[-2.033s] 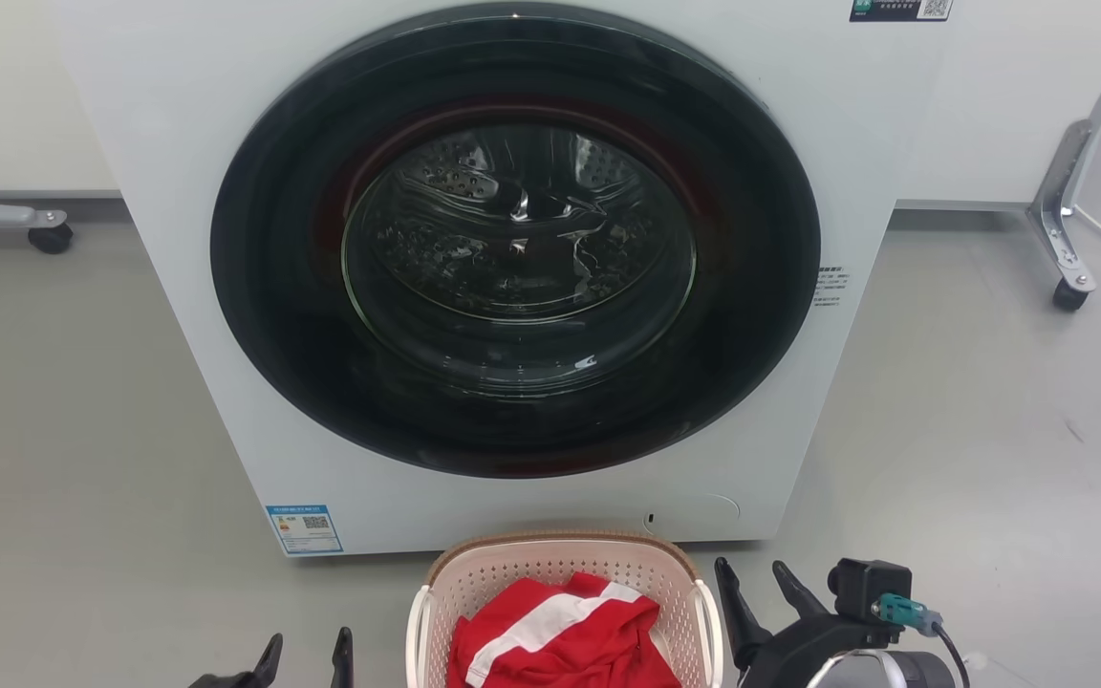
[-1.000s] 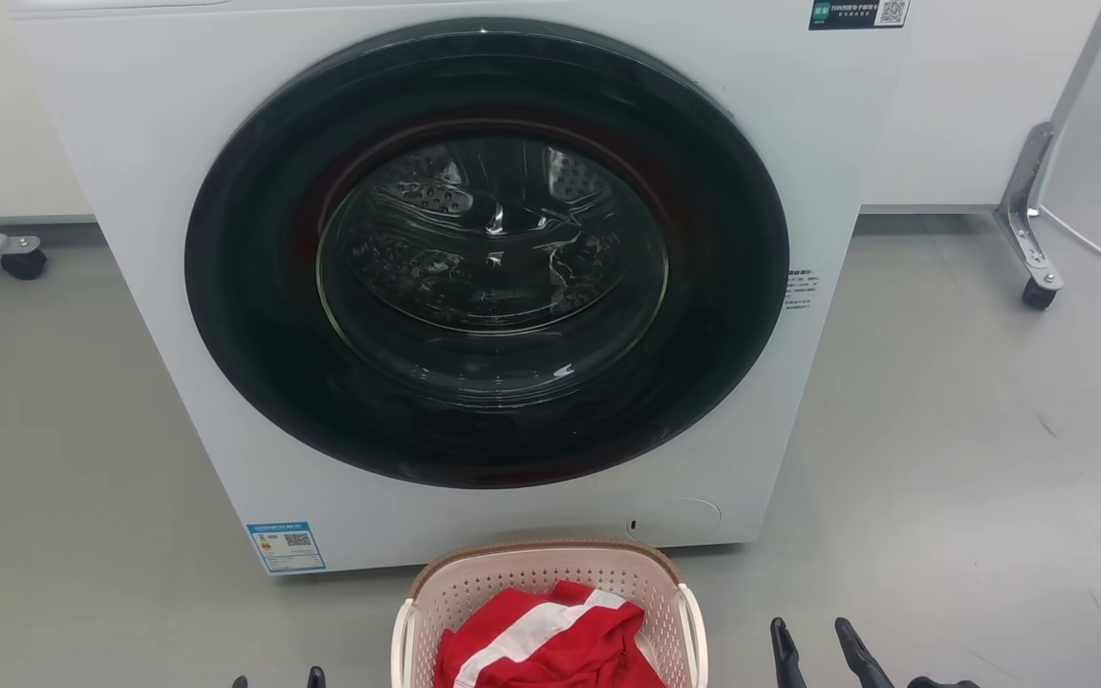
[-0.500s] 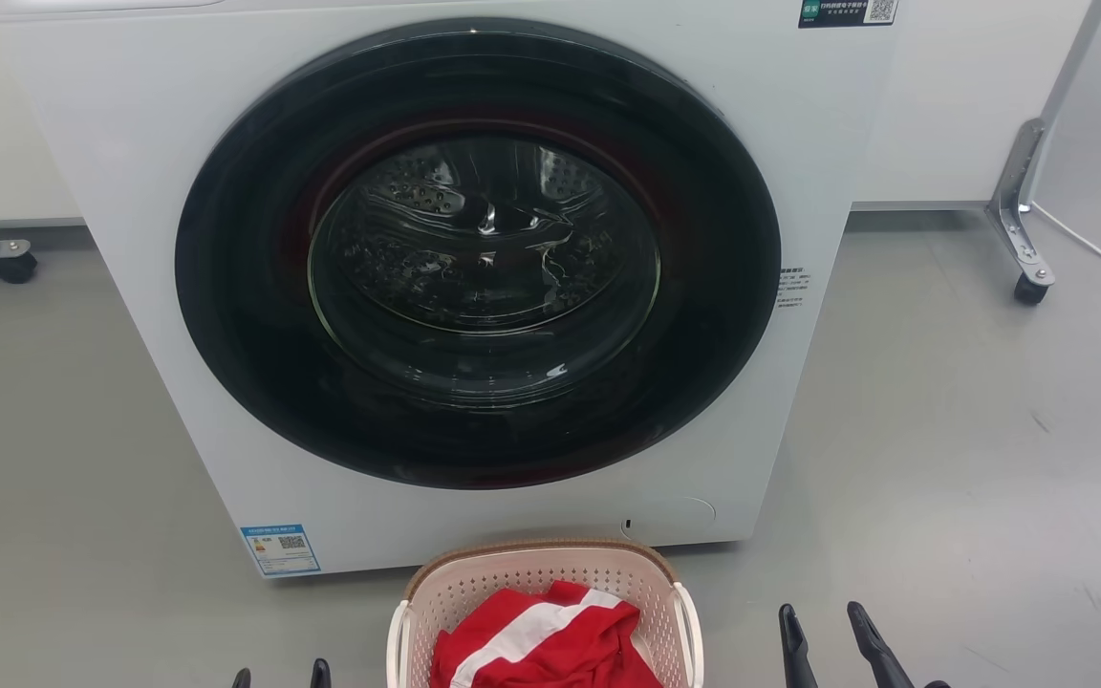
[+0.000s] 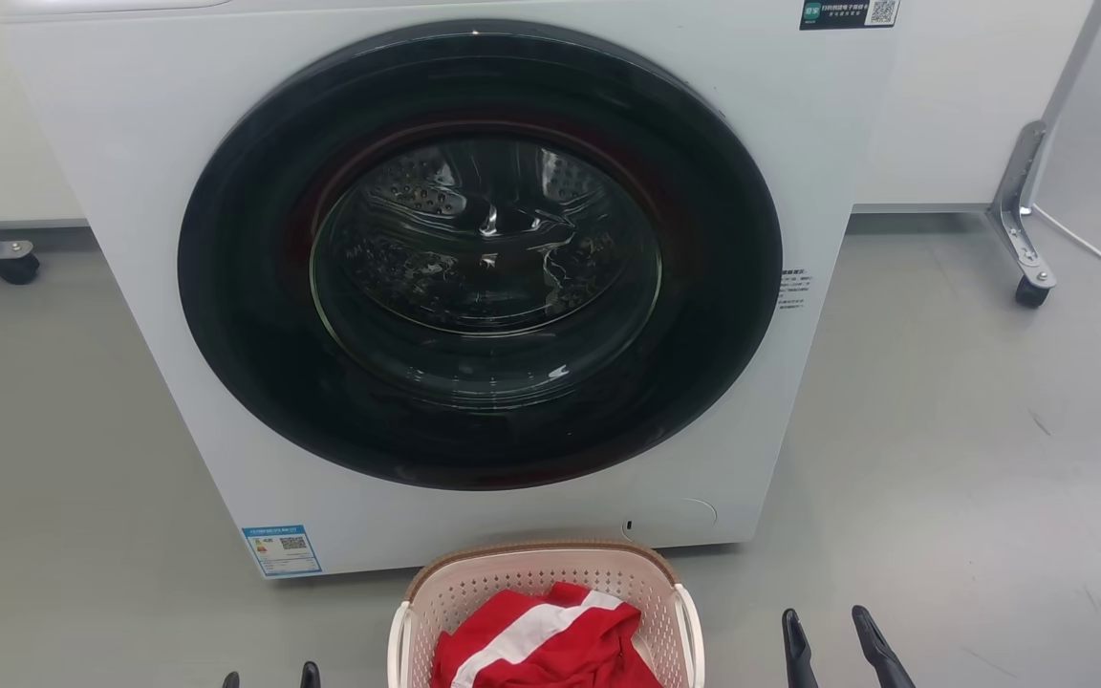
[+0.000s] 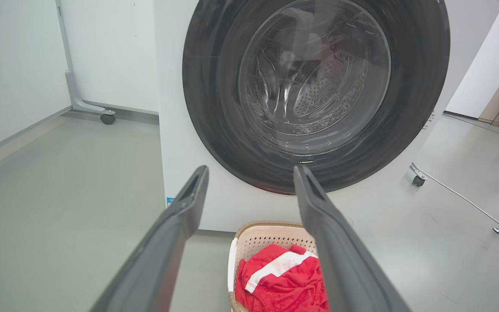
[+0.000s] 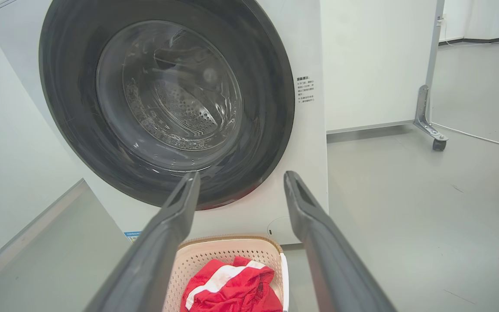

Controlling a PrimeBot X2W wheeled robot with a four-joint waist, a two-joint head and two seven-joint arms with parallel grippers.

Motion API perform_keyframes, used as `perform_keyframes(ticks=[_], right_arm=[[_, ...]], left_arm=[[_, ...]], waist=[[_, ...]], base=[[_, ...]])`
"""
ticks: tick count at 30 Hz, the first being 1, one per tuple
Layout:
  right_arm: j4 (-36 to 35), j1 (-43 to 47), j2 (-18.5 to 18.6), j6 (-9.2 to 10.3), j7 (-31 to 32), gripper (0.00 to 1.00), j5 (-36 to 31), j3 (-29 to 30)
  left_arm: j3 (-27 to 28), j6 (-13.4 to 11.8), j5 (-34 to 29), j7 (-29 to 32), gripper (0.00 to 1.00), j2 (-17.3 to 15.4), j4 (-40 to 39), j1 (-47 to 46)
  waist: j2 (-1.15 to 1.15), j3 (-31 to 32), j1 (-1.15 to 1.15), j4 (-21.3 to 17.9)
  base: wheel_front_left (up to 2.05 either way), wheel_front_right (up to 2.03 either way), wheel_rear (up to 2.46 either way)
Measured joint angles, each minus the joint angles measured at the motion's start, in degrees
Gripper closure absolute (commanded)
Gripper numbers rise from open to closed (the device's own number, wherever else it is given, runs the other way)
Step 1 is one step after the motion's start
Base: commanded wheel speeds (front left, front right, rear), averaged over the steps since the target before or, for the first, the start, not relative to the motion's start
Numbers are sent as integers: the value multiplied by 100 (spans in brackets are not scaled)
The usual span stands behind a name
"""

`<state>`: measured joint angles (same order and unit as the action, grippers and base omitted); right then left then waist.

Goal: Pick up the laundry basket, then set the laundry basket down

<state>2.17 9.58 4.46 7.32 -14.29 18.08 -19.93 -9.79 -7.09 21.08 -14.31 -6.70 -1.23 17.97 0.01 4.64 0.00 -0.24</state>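
Since two seconds ago: right gripper (image 4: 837,638) drawn back low beside laundry basket (image 4: 539,581); left gripper (image 4: 266,677) likewise. Both spread wide, empty. Best to close on each white handle (image 4: 690,631) evenly, lifting level.

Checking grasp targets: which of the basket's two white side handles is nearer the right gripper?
The handle on the robot's right side of the pale pink perforated plastic laundry basket: it faces the right gripper, while the other handle faces the left gripper.

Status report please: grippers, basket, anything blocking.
Left gripper open, empty. Right gripper open, empty. Laundry basket on floor between them, red garment inside. Washer right behind it.
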Motion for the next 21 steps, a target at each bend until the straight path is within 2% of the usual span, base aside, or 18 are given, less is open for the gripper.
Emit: perform_keyframes(ticks=[10, 11, 21], right_arm=[[-38, 37, -40, 0, 0, 0, -47, 23], [-41, 39, -43, 0, 0, 100, -47, 24], [365, 166, -43, -33, 67, 100, 111, 85]], left_arm=[[46, -1, -8, 0, 0, 0, -12, 20], [69, -1, -10, 0, 100, 1, -32, 23], [47, 42, 116, 69, 100, 43, 377, 16]], waist=[[0, 38, 0, 9], [0, 43, 0, 10], [0, 28, 0, 10]], base=[[0, 0, 0], [0, 0, 0], [0, 0, 0]])
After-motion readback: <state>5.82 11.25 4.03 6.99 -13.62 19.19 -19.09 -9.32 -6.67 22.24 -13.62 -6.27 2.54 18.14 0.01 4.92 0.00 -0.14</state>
